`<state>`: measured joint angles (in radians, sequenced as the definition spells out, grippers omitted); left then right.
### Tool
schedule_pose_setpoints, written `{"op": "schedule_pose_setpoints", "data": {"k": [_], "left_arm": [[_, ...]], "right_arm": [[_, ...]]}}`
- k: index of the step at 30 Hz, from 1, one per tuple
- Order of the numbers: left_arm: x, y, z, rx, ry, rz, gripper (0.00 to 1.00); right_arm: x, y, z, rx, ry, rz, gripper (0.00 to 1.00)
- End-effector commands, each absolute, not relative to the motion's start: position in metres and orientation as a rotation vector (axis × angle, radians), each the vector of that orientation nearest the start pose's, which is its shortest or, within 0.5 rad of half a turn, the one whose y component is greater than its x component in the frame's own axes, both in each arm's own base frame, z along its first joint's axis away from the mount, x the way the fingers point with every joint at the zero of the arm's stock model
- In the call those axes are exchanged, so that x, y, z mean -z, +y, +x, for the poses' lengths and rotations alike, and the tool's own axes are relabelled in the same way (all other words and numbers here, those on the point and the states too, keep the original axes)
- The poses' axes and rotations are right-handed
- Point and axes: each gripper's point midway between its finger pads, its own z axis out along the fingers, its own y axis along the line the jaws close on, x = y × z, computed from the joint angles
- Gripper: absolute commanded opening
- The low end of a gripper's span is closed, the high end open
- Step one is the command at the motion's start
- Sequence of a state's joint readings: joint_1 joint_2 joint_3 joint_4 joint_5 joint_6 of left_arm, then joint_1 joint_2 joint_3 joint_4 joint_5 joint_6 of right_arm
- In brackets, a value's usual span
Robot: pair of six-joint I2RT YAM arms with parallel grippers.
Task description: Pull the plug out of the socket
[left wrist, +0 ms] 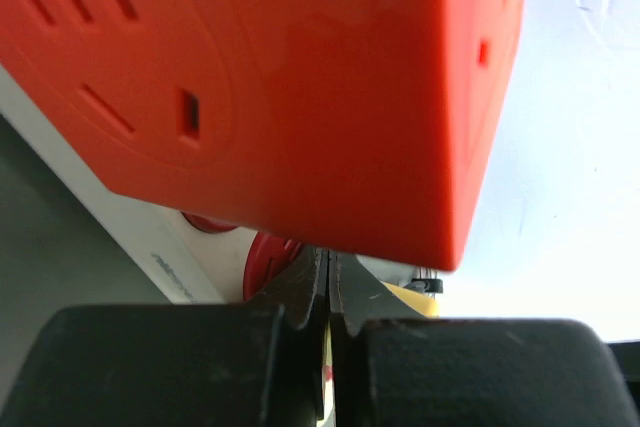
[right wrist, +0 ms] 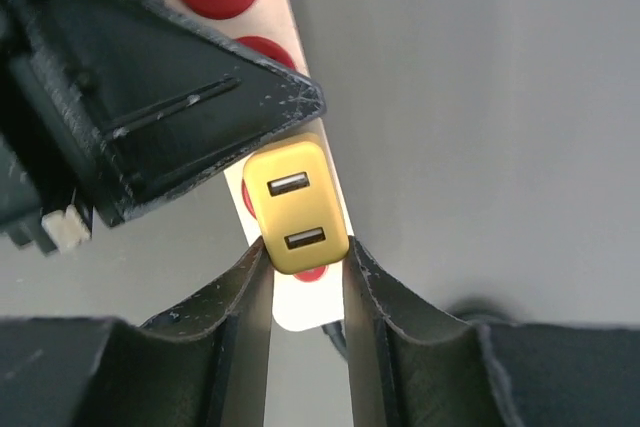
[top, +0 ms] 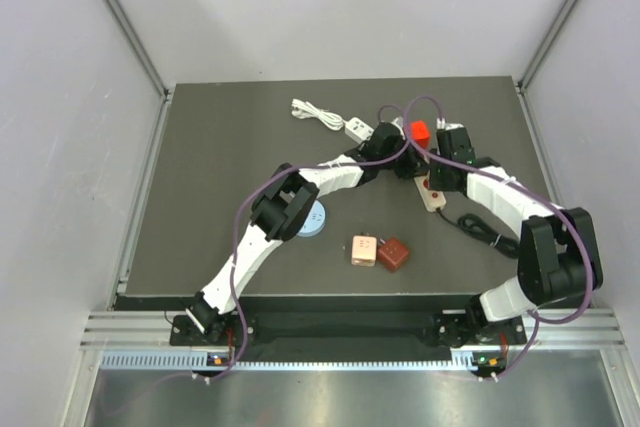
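Note:
A yellow two-port USB plug [right wrist: 295, 209] sits in a white power strip [right wrist: 275, 7] with red sockets; a little of it shows in the left wrist view [left wrist: 415, 295]. My right gripper [right wrist: 306, 245] is shut on the plug, one finger against each side of its near end. My left gripper [left wrist: 329, 262] is shut and empty; its tips rest on the strip [left wrist: 150, 237] just beside the plug, under a big red cube adapter [left wrist: 300, 77]. In the top view both grippers meet at the strip [top: 432, 197], near the red cube [top: 418, 131].
A white charger with a coiled cable [top: 325, 117] lies at the back. A blue disc [top: 313, 219], a pink cube [top: 364, 250] and a dark red cube [top: 393, 255] lie near the front. The strip's black cord [top: 482, 230] trails to the right.

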<state>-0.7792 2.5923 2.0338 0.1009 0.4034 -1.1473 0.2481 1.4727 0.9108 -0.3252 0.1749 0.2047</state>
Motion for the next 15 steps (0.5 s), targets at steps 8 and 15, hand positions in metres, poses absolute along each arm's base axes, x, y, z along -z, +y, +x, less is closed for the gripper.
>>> {"op": "schedule_pose_setpoints", "data": {"k": [8,15], "left_arm": [[0.068,-0.506,0.346,1.127,2.725,-0.169,0.0],[0.081,-0.499,0.335,1.097,2.748,-0.153,0.0]], "right_arm": [[-0.217,0.079,0.44,-0.149,2.091,0.261,0.0],[-0.22,0.071,0.432,-0.083,2.031,0.159,0.0]]}}
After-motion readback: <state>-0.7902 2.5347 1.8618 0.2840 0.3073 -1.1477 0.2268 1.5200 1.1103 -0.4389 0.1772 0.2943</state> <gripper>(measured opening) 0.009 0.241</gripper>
